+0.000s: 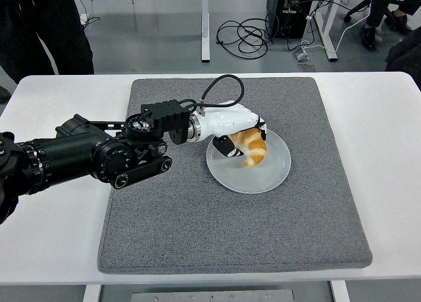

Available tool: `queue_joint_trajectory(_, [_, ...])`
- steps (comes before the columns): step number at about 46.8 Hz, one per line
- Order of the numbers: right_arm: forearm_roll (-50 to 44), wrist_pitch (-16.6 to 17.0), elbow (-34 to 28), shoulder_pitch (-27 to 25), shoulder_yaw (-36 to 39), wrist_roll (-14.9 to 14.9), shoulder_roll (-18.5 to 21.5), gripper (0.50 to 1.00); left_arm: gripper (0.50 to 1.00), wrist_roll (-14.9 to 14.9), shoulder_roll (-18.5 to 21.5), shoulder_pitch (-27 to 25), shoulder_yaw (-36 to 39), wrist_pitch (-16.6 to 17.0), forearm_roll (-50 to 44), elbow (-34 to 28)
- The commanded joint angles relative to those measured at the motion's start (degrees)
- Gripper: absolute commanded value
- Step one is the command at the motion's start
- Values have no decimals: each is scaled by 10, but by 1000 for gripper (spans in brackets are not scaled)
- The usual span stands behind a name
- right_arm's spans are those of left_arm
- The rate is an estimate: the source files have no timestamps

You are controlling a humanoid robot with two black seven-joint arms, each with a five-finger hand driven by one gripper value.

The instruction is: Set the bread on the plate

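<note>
Bread (252,149) sits gripped in my left robot hand (237,132), over the plate (276,174) just beneath it; I judge only setting down and letting go remains

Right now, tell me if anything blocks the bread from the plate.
Nothing visible does. The left hand holds the bread directly over the plate, whose surface is bare, on the grey mat.
</note>
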Motion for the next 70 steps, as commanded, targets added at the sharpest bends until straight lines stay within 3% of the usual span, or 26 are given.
queue_joint_trajectory(1, [0, 0, 0, 0, 0, 0, 0, 1000, 500, 3, 0, 4, 2, 2, 1, 0])
queue_joint_trajectory(39, [0, 0, 0, 0, 0, 0, 0, 1000, 500, 4, 0, 27, 12, 2, -2, 0])
queue_joint_trajectory(40, [0, 0, 0, 1, 0, 0, 0, 1000, 570, 4, 0, 27, 12, 2, -3, 0])
queue_joint_trajectory(41, [1, 0, 0, 0, 0, 0, 0, 1000, 671, 4, 0, 27, 12, 2, -3, 0])
queue_joint_trajectory(42, [0, 0, 0, 0, 1, 0, 0, 1000, 714, 4, 0, 27, 12, 2, -4, 0])
queue_joint_trajectory(45, [0, 0, 0, 0, 0, 0, 0, 1000, 788, 2, 0, 27, 12, 2, -6, 0])
queue_joint_trajectory(55, [0, 0, 0, 0, 0, 0, 0, 1000, 957, -3, 0, 29, 9, -2, -13, 0])
queue_joint_trajectory(70, [0, 0, 0, 0, 0, 0, 0, 1000, 974, -3, 0, 22, 9, -5, -42, -32])
